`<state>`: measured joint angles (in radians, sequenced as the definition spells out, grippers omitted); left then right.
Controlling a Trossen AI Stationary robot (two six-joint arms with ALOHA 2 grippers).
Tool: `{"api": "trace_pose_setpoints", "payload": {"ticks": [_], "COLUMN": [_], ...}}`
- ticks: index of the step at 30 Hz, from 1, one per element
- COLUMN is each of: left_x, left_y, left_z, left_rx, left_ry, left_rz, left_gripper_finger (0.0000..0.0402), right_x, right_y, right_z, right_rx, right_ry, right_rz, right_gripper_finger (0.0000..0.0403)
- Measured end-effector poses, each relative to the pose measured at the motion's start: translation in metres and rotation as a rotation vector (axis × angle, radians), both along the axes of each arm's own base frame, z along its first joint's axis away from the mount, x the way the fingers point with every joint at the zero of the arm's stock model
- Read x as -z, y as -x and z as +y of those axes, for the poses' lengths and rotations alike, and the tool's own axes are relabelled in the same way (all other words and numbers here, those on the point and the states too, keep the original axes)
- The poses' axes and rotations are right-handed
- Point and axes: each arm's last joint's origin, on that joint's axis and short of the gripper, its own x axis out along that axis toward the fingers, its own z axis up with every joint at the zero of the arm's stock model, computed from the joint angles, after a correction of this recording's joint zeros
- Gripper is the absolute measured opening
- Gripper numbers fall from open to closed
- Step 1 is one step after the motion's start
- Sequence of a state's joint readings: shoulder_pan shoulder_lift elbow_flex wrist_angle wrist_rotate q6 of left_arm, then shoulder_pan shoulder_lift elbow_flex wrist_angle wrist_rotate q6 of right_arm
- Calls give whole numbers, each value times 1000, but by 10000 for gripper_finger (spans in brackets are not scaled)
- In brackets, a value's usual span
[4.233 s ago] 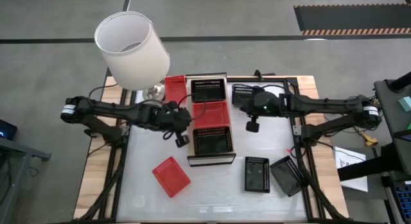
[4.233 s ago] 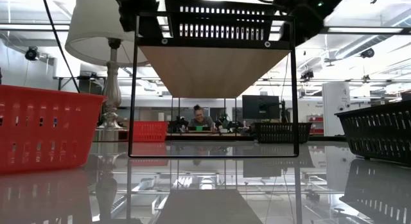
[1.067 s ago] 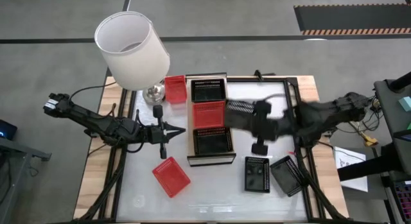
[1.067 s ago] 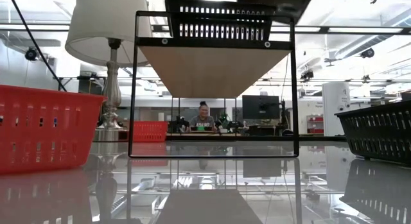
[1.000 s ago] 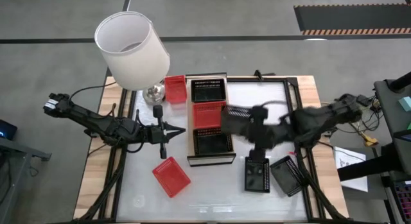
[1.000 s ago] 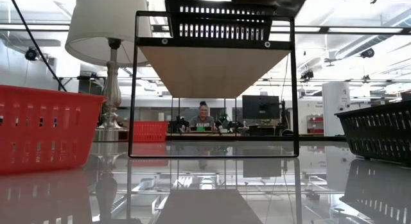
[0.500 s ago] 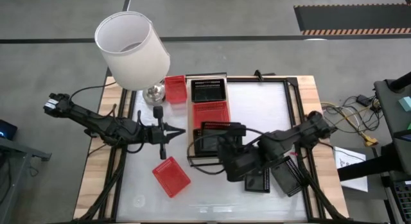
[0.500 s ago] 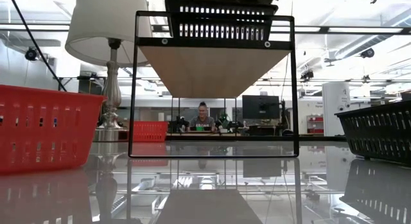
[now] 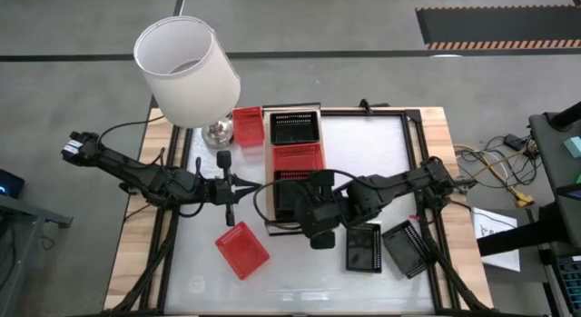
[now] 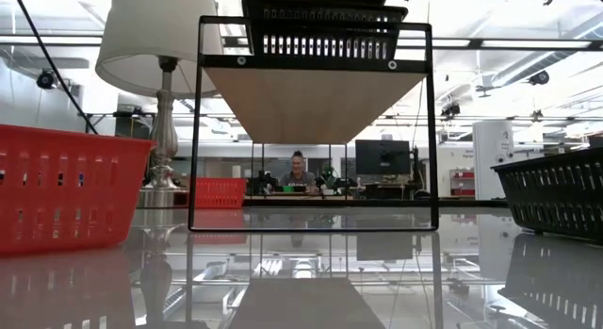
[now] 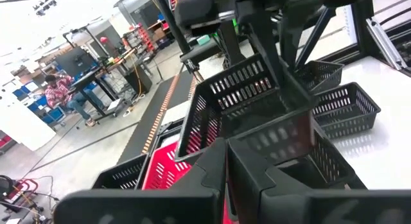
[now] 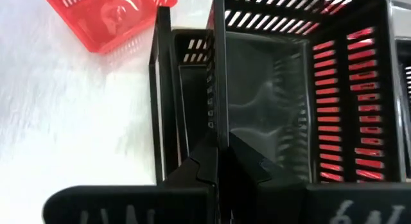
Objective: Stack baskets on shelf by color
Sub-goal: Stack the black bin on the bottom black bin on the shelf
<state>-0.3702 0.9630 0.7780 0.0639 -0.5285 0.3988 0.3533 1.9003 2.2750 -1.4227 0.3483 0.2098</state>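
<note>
Shelf (image 9: 269,167): carried black, red, black baskets in a row.
Right gripper (image 9: 313,228): jaws clamped on a black basket (image 12: 289,89) rim, over the shelf's near-end basket.
Left gripper (image 9: 227,183): shut, empty, left of shelf.
Left to do: red basket (image 9: 242,249) near front edge, two black (image 9: 363,247) front-right.
Change: right arm swung in from the right over the shelf; left parked.

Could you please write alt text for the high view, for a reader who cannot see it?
Seen from above, the right hand holds a black basket by its rim over the near end of the wooden shelf. A red basket and another black one sit further along the shelf. The left hand waits beside the shelf, shut and empty, below a white lamp.
</note>
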Motion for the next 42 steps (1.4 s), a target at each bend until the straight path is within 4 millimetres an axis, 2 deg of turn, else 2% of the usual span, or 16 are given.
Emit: {"api": "trace_pose_setpoints", "payload": {"ticks": [6, 18, 29, 33, 42], "left_x": [0, 0, 0, 0, 0], "left_y": [0, 0, 0, 0, 0], "left_z": [0, 0, 0, 0, 0], "left_rx": [0, 0, 0, 0, 0], "left_ry": [0, 0, 0, 0, 0], "left_rz": [0, 0, 1, 1, 2], "left_gripper_finger": [0, 0, 0, 0, 0], "right_x": [5, 23, 23, 23, 22], "right_y": [-8, -20, -21, -21, -17], "right_z": [-7, -4, -5, -5, -6], "right_rx": [-15, -29, 38, 31, 5], "right_ry": [-27, -78, -109, -106, -91], "right_rz": [16, 73, 64, 66, 95], "right_gripper_finger": [8, 8, 10, 27, 93]}}
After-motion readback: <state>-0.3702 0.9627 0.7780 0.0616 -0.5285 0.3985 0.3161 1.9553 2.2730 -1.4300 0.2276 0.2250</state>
